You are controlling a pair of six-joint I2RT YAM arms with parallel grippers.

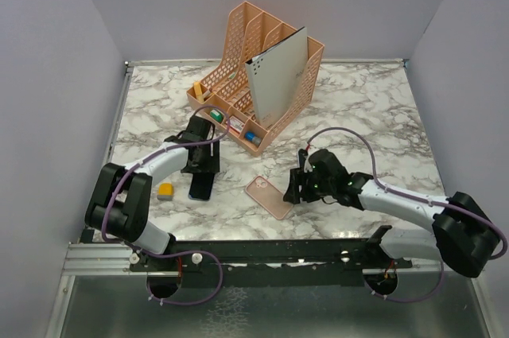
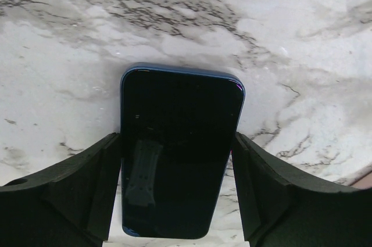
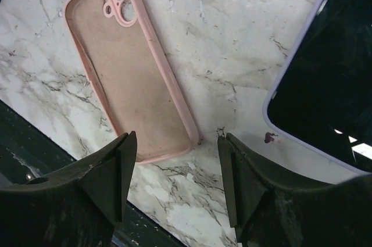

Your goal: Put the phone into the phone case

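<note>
Evidently pinching the phone (image 2: pixel 180 113), flat on the marble table (image 2: pixel 302 55) at near left, by its long edges in the left gripper (image 2: pixel 176 142), while poising the right gripper (image 3: pixel 177 139), spread wide and empty, over the near end of the pink phone case (image 3: pixel 136 78) to its right, likely to steady it.

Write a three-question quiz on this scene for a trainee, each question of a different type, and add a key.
1. True or false: the pink phone case lies on the table with its hollow inside facing up.
2. Multiple choice: the phone lies screen up between the fingers of which arm? A) left B) right C) neither
3. Short answer: is the right end effector, which hovers over the near end of the case, open or shut?

Key
1. True: the right wrist view shows the lining and the camera cutout.
2. A: the left end effector straddles it.
3. Open.
</note>
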